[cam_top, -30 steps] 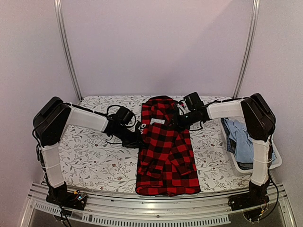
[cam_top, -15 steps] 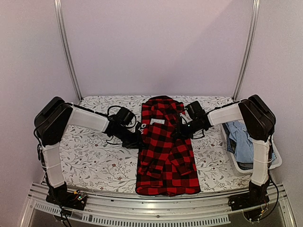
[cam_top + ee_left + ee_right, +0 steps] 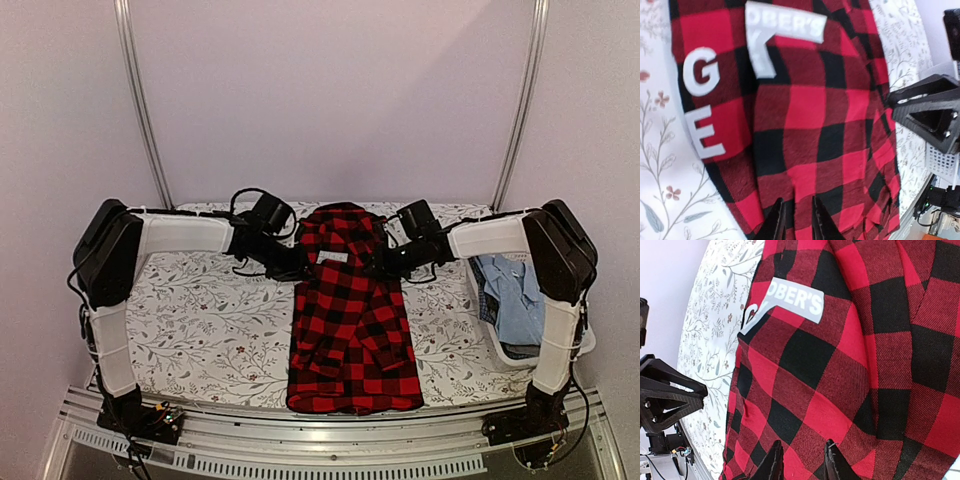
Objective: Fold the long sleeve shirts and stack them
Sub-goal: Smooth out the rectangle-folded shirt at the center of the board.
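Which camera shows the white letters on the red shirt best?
The left wrist: letters G, E and OBER'S read clearly on the shirt. The right wrist shows only OBER'S; the top view a tiny white patch.

Robot lab cell: aluminium frame rail [image 3: 300, 430], bare wall panels [image 3: 330, 100].

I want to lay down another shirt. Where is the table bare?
Largest bare patch: floral table left of the checked shirt. A narrower strip lies between shirt and basket. Crowded: far middle, around left gripper and right gripper.
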Robot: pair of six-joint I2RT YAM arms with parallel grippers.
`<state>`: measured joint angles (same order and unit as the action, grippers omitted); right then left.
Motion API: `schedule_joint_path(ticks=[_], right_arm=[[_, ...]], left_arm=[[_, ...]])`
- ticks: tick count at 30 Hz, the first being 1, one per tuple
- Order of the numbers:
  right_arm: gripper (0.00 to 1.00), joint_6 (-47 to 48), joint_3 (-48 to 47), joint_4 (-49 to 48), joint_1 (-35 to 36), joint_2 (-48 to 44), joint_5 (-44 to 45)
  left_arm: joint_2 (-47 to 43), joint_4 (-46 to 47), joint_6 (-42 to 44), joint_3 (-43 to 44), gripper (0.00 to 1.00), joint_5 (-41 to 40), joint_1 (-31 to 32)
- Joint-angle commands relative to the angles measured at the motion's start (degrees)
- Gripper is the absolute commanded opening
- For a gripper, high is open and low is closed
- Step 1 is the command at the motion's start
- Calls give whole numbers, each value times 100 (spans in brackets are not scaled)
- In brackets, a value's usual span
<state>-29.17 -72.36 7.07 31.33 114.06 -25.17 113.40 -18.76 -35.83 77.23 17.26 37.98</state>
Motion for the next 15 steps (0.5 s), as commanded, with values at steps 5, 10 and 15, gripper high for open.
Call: schedule_joint_path(ticks=[5,10,15], right_arm=[[29,128,-392,72,-54,-244,202],[27,207,-1201,83,-128,270,27],[22,253,-2032,95,-302,956,-15]], left_arm=[[1111,-292,303,1641,17,-121,32],[2018,-650,436,2726,16,-280,-85],[2836,-656,547,3793,16,-145,-357]])
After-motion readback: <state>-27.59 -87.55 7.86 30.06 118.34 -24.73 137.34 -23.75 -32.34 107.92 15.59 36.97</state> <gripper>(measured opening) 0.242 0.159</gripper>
